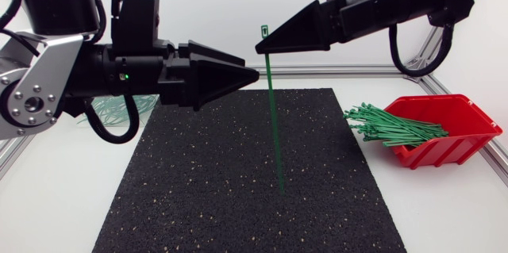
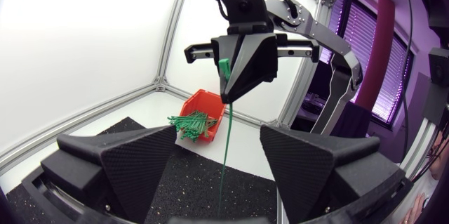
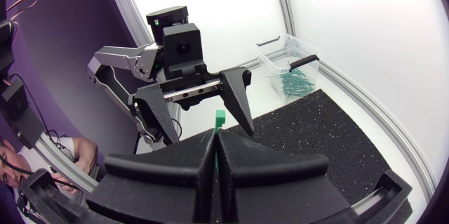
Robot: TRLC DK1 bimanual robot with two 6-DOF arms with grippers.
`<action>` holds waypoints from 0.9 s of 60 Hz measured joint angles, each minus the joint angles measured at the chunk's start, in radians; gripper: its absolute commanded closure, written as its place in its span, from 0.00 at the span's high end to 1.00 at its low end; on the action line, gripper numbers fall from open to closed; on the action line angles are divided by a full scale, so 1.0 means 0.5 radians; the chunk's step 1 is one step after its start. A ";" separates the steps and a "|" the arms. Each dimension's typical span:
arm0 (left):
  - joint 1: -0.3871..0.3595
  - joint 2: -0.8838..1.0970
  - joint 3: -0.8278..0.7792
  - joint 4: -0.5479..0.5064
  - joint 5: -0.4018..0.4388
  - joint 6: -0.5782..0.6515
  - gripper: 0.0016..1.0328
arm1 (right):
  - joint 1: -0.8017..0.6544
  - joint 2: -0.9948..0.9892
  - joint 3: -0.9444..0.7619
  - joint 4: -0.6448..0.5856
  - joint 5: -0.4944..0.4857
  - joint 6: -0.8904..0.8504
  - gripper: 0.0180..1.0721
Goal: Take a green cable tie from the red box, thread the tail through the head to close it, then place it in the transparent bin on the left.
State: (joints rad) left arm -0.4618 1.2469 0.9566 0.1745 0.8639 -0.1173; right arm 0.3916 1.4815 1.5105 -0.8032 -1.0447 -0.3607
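Cable tie (image 1: 274, 126): one green strap, held upright in the air over the middle of the table. Its long axis ran vertical, head (image 1: 264, 28) uppermost and tail (image 1: 282, 185) hanging straight down toward the mat (image 1: 198, 197). I could not tell whether the tip touched it.

Right gripper (image 1: 259, 47): fingers pressed together on the strap just below the head, which stuck up clear above the fingertips.

Left gripper (image 2: 221, 171): fingers spread wide with nothing between them. Its tips pointed at the strap from the left side, just beside it and slightly lower than the right gripper's hold. I judged this the arm better placed to catch the free tail, which lay below and ahead of it and would have to be bent up to the head.

Mat: black, speckled, under both grippers.

Red box (image 1: 468, 122): at the right edge of the mat, with a bundle of loose green ties (image 1: 389, 124) spilling over its open front.

Clear bin (image 3: 291, 66): far left, beyond the left arm, some green ties inside.
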 measured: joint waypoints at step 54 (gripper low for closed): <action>-0.048 0.127 0.015 0.239 0.111 -0.187 0.42 | 0.040 -0.061 -0.142 0.359 -0.006 0.282 0.05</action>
State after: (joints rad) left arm -0.4858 1.3102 0.9642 0.2939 0.9195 -0.2108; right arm 0.4114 1.4509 1.4395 -0.6235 -1.0477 -0.2195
